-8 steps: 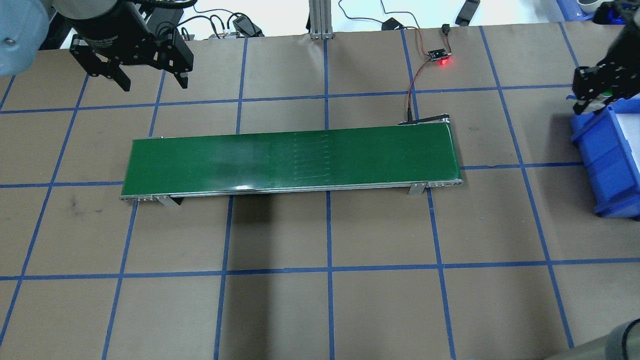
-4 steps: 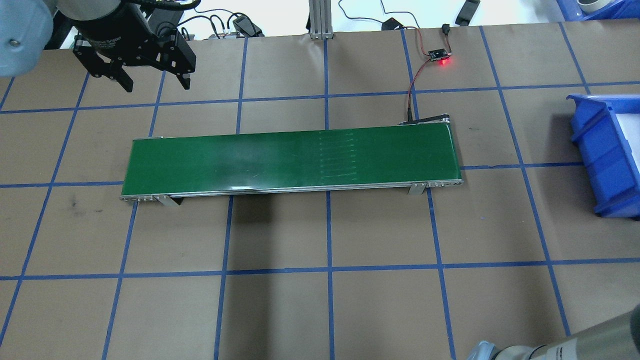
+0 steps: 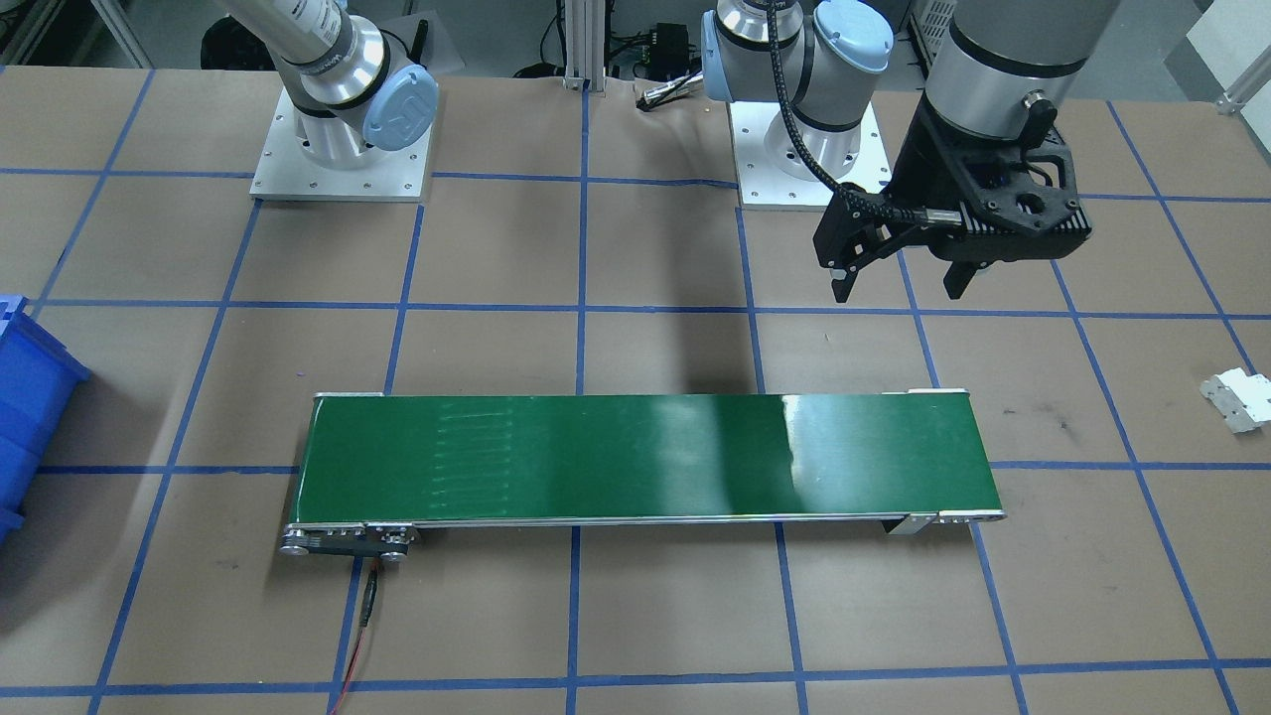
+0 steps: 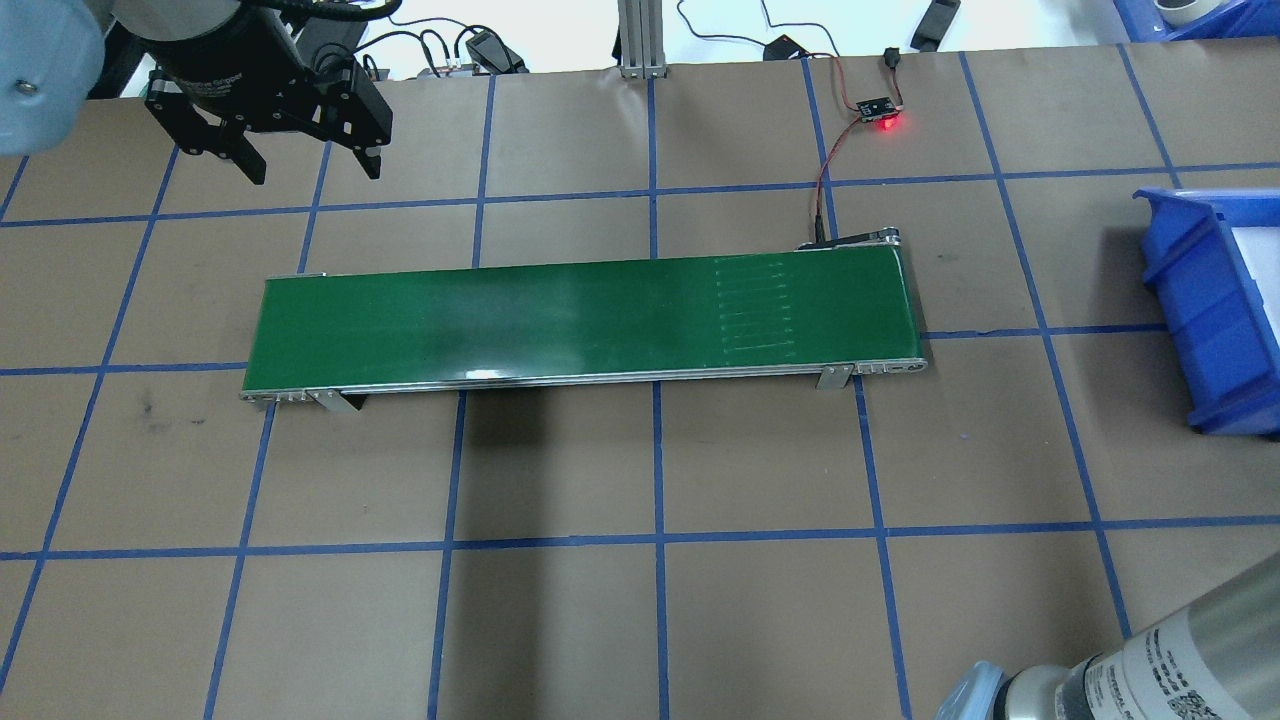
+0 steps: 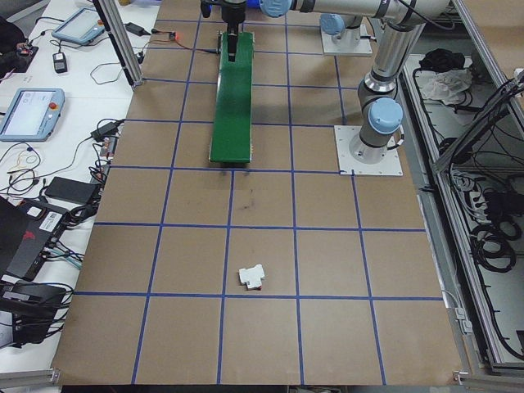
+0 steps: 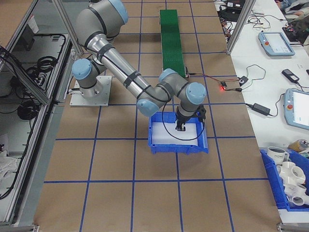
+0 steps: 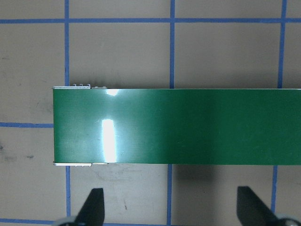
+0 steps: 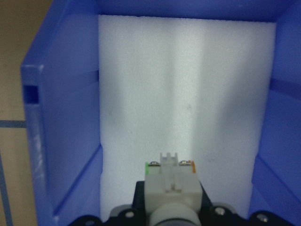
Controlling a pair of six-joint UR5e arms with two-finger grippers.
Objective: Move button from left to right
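Gripping the button [image 8: 171, 181] in the right gripper [image 6: 182, 126], jaws clenched on its pale body. Holding it down inside the blue bin [image 6: 176, 146] at the right end of the bench [image 4: 760, 460], over the white foam liner [image 8: 188, 70]. Not telling, from any view, whether the button is touching the foam. Showing in the right wrist view a green tab at one upper corner of the button and an orange one at the other. Showing also a rounded grey part nearest the camera and the bin's blue walls rising on both sides.

Hanging the left gripper [image 4: 312, 172] high over the left part of the bench, jaws released and spread wide, with nothing between them. Looking down, in the left wrist view, on the left end of the green conveyor belt [image 7: 178, 125], with both fingertips [image 7: 91, 209] showing at the lower edge, apart from the belt.

Lying lengthwise along the middle of the bench, that belt, carrying nothing on its surface. Resting flat on the brown paper well past the belt's left end, a small white bracket piece [image 3: 1234, 397], apart from everything else. Glowing red beside the belt near its right end, a small circuit board [image 4: 880, 110], joined to the belt's frame by a thin wire.
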